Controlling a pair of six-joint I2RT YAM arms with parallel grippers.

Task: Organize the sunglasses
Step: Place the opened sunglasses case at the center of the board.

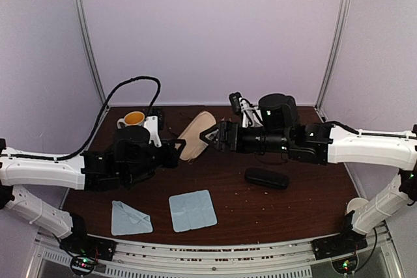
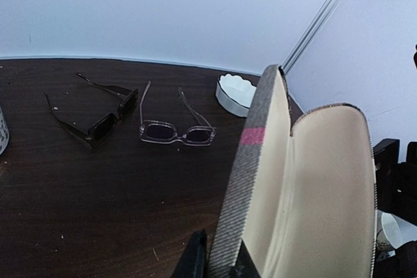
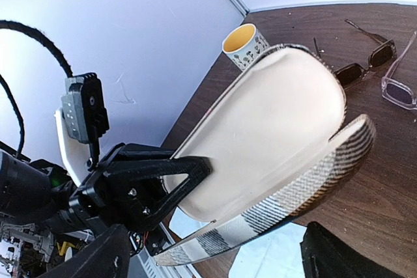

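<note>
pink sunglasses (image 2: 177,135) glossy plastic; case (image 2: 251,174) woven cloth

Your left gripper (image 1: 176,150) clamped on tan case (image 1: 196,132); your right gripper (image 1: 210,137) spread wide; both arms reach inward.

Pale lilac walls (image 1: 208,30), two metal corner posts (image 1: 88,37), dark brown wooden table (image 1: 273,216), even light
</note>
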